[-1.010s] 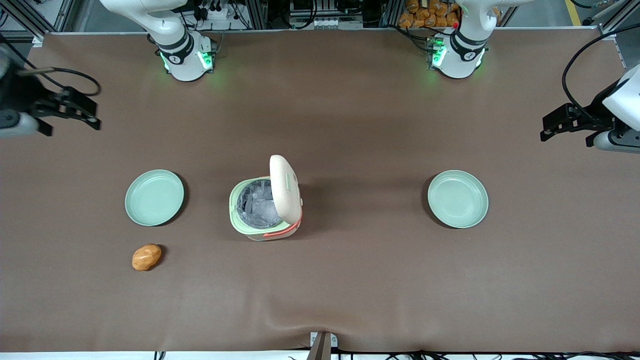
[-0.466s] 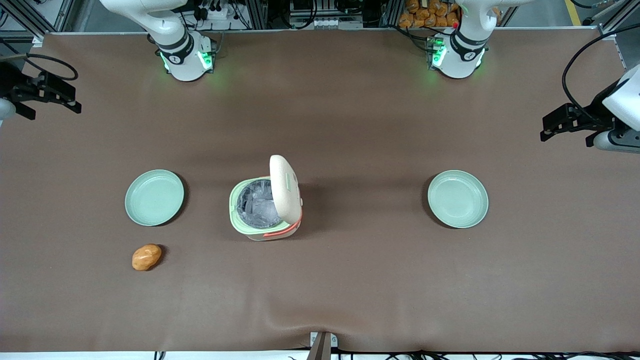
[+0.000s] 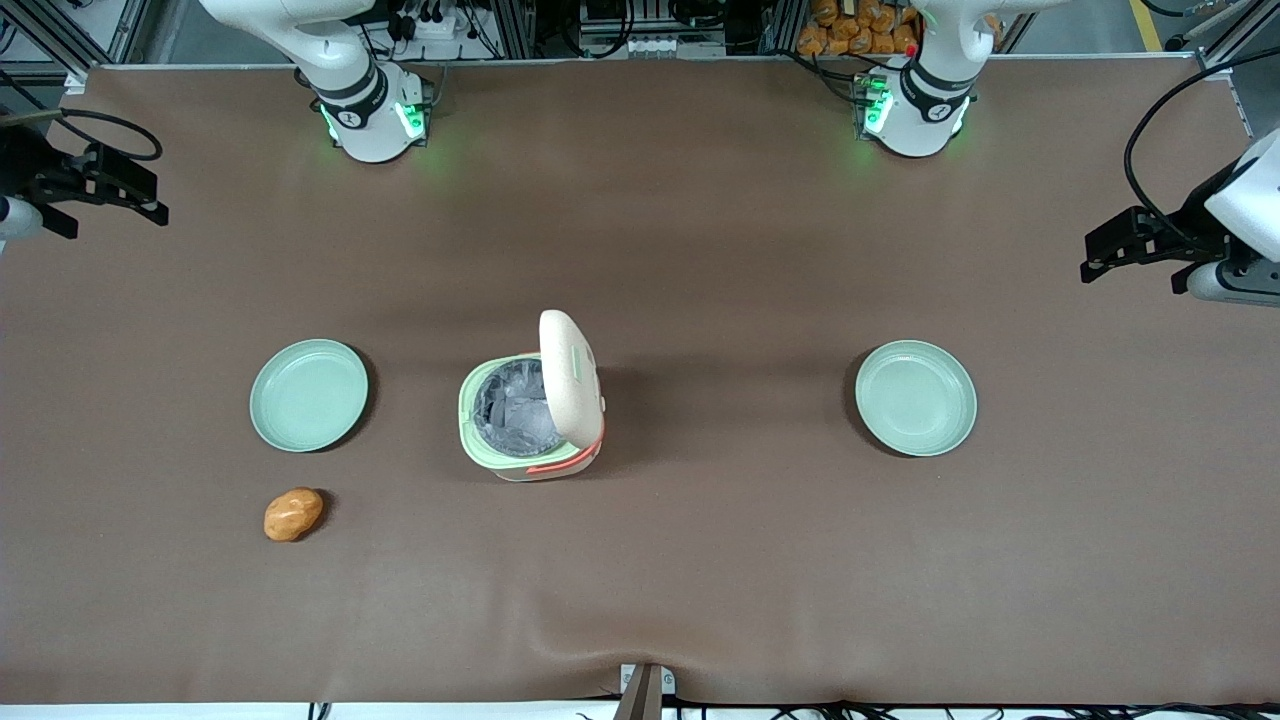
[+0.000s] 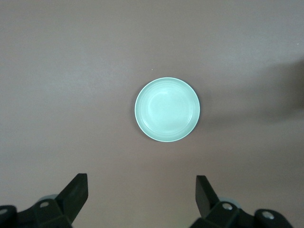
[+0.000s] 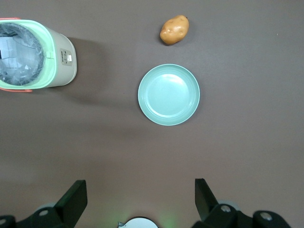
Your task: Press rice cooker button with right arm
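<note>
The cream rice cooker (image 3: 530, 440) stands mid-table with its lid (image 3: 568, 378) raised upright, so the grey plastic liner (image 3: 512, 405) shows inside the pale green rim. A grey button patch (image 3: 579, 362) shows on the cooker's side. The cooker also shows in the right wrist view (image 5: 61, 57). My right gripper (image 3: 158, 198) hovers high, toward the working arm's end of the table and farther from the front camera than the cooker. It is far from the cooker. In the right wrist view the gripper (image 5: 140, 190) is open and empty.
A pale green plate (image 3: 308, 394) lies beside the cooker toward the working arm's end; it also shows in the right wrist view (image 5: 168, 94). A potato (image 3: 293, 514) lies nearer the front camera than that plate. A second plate (image 3: 915, 397) lies toward the parked arm's end.
My right gripper has drawn away from the front camera and toward the working arm's end of the table, then settled. The cooker, plates and potato have not moved.
</note>
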